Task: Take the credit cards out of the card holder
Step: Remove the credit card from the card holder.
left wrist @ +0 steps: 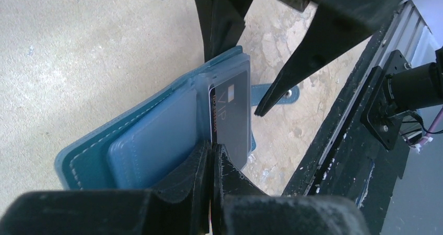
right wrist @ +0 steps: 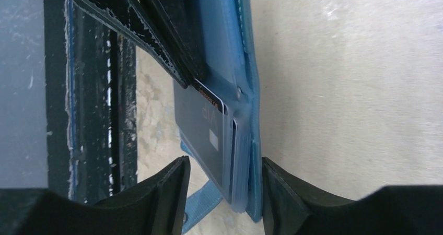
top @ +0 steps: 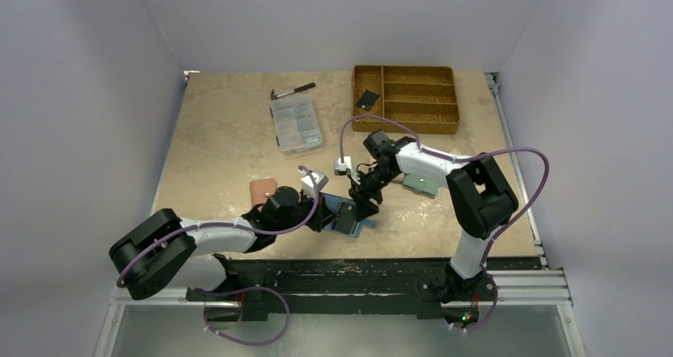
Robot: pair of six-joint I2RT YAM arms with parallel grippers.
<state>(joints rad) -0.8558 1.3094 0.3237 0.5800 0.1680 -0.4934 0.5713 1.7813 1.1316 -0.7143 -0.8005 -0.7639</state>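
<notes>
1. Your left fingers are clenching on the card holder. Their tips are pressing together on the edge of its clear sleeve stack, right at one long side of the greyish card.
2. Your right fingers are standing released and apart, straddling the far end of that sleeve stack. The card's far end is sitting in the gap between them, and a sliver of space is showing beside one finger.
3. The card holder is lying open on the worktop, close to the front edge and between your two arms, and its lighter blue inside is showing.
4. The greyish card is sitting inside a clear sleeve, its lettered face showing through the plastic. Its long axis is running roughly from front to back, so your left fingers are sitting at one long side.
5. The snap tab is sticking out sideways from the cover, across the card's long axis, and pointing to the right.
6. A black card is lying flat in the leftmost compartment of the wicker tray at the far side of the worktop, well apart from both pairs of fingers.
</notes>
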